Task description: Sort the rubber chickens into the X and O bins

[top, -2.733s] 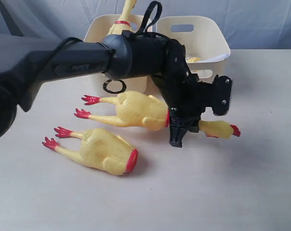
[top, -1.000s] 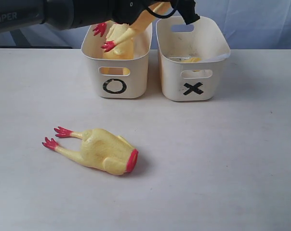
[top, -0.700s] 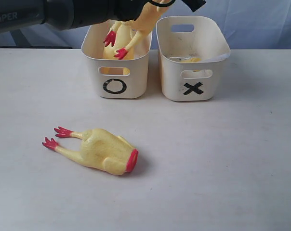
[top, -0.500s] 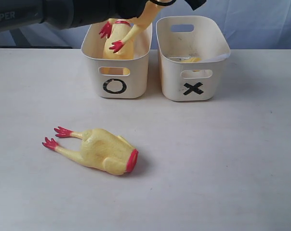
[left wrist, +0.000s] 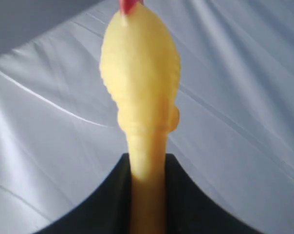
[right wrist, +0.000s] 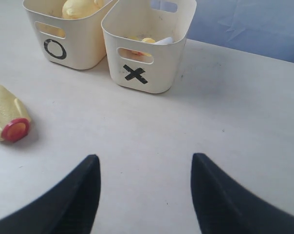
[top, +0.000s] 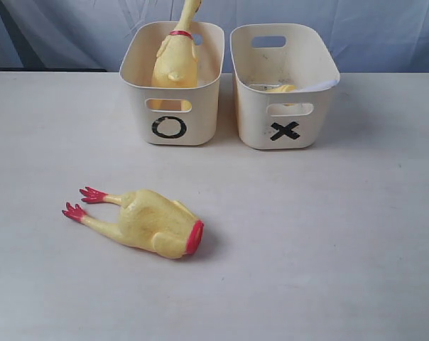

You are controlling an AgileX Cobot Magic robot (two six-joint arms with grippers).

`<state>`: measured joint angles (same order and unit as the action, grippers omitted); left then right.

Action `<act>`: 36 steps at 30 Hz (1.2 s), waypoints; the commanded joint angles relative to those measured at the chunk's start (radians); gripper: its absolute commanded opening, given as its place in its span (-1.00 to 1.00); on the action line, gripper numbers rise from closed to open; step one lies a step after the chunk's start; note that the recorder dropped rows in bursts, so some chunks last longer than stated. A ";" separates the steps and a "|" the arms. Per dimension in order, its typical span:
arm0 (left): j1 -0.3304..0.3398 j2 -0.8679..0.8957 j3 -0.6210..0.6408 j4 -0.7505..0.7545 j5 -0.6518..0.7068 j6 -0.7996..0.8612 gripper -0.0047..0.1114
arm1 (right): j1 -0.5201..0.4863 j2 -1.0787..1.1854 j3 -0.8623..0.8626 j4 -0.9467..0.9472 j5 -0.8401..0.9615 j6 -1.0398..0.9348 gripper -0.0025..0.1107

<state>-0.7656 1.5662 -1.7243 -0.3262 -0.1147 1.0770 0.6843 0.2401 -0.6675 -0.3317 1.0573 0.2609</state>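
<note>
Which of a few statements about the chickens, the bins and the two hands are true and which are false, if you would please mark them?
1. A headless chicken body lies on the table, outside both bins. True.
2. The O bin is empty. False: a long-necked chicken stands in it.
3. The right hand is open and holds nothing. True.
4. The left hand is empty. False: it is closed on a whole chicken, gripping the neck just below the head.
5. In the exterior view the X bin stands left of the O bin. False: it stands to the right.
</note>
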 commanded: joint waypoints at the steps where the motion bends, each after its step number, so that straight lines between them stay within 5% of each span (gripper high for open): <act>1: 0.100 -0.168 -0.004 -0.063 -0.094 0.007 -0.92 | 0.005 -0.005 0.004 -0.003 -0.006 -0.006 -0.02; 9: 0.463 -0.171 -0.004 -0.500 -0.103 -0.007 -0.92 | 0.005 -0.005 0.004 -0.003 -0.010 -0.006 -0.02; 10: 0.538 -0.140 -0.004 -0.580 -0.080 -0.051 -0.92 | 0.005 -0.005 0.004 -0.003 -0.010 -0.008 -0.02; 14: 0.671 -0.019 -0.004 -0.651 -0.011 -0.275 -0.92 | 0.005 -0.005 0.004 -0.001 -0.010 -0.007 -0.02; 20: 0.694 0.128 -0.004 -0.653 0.053 -0.375 -0.92 | 0.005 -0.005 0.004 0.003 -0.014 -0.007 -0.02; 25: 0.694 0.204 -0.004 -0.631 0.031 -0.668 -0.92 | 0.005 -0.005 0.004 0.005 -0.014 -0.007 -0.02; 36: 0.593 0.349 -0.096 -0.538 -0.006 -0.692 -0.92 | 0.005 -0.005 0.004 0.038 -0.014 -0.034 -0.02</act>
<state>-0.1511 1.8903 -1.7931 -0.8939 -0.0784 0.3997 0.6843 0.2401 -0.6675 -0.2932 1.0550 0.2357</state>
